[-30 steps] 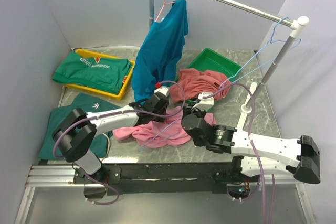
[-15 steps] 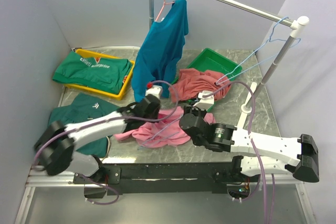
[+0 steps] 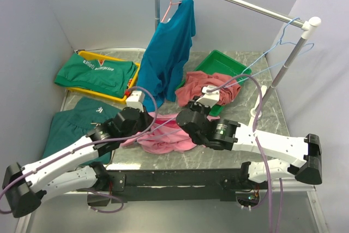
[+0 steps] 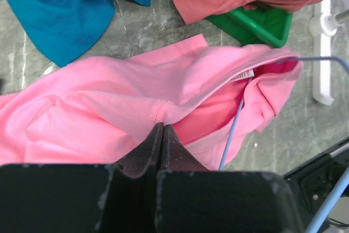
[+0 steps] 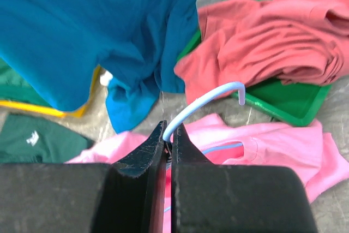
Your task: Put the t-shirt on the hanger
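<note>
The bright pink t-shirt lies crumpled on the table's near middle. My left gripper is shut on a fold of it; in the left wrist view the closed tips pinch the pink cloth near the collar. The light-blue wire hanger runs into the shirt's neck opening. My right gripper is shut on the hanger at the base of its hook, just above the pink shirt.
A teal shirt hangs from a pink hanger on the rack, close behind both grippers. A green tray holds a rose-red garment. A yellow tray holds a green shirt. A dark green garment lies left. Spare blue hangers hang right.
My left arm has swung back toward the near left, its gripper still at the pink shirt. My right gripper has moved a little left and farther with the hanger.
</note>
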### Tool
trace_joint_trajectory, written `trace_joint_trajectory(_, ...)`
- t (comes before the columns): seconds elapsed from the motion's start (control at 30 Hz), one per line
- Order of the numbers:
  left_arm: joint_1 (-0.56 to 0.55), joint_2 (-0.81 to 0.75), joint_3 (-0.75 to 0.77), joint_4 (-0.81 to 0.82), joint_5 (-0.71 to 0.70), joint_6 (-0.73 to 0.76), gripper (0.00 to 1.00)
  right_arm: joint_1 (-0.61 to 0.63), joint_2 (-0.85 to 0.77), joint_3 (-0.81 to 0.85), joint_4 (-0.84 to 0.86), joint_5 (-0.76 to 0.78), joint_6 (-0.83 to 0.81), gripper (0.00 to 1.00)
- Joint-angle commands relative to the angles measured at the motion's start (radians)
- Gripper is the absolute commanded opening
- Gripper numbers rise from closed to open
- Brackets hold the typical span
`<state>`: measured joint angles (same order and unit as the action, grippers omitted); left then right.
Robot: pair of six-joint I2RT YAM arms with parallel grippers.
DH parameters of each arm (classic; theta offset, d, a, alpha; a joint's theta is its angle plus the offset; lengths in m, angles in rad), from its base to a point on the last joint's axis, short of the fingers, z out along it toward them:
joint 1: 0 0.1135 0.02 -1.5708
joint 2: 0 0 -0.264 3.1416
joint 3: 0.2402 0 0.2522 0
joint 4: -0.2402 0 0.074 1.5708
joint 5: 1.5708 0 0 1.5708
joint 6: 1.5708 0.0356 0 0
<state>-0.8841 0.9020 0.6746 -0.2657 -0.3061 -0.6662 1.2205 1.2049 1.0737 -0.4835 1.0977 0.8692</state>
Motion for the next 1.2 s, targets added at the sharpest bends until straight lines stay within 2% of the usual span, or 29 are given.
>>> trace_joint_trajectory(0.0,-0.001,-0.089,-0.015,-0.075,-0.037,-0.059,0.01,-0.007,0.007,0.080,-0.017,0.111,0.004,0.00)
trace_joint_trajectory(0.3,-0.001,-0.248,-0.047,-0.155,-0.076,-0.136,0.01,-0.007,0.056,0.170,-0.104,0.209,0.007,0.00)
trace_joint_trajectory(0.53,0.000,-0.324,-0.006,-0.216,-0.096,-0.151,0.01,-0.013,0.113,0.296,-0.272,0.289,0.068,0.00)
trace_joint_trajectory(0.77,-0.001,-0.347,0.072,-0.277,-0.083,-0.136,0.01,-0.019,0.177,0.403,-0.265,0.358,-0.024,0.00)
trace_joint_trajectory(0.9,-0.001,-0.350,0.141,-0.338,-0.079,-0.125,0.01,-0.027,0.205,0.434,-0.147,0.393,-0.163,0.00)
trace_joint_trajectory(1.0,0.000,-0.351,0.186,-0.377,-0.073,-0.115,0.01,-0.047,0.206,0.396,0.030,0.399,-0.370,0.00)
trace_joint_trajectory(1.03,-0.001,-0.354,0.203,-0.385,-0.070,-0.113,0.01,-0.056,0.203,0.384,0.137,0.399,-0.415,0.00)
trace_joint_trajectory(1.17,-0.001,-0.370,0.221,-0.414,-0.074,-0.108,0.01,-0.078,0.185,0.327,0.359,0.398,-0.597,0.00)
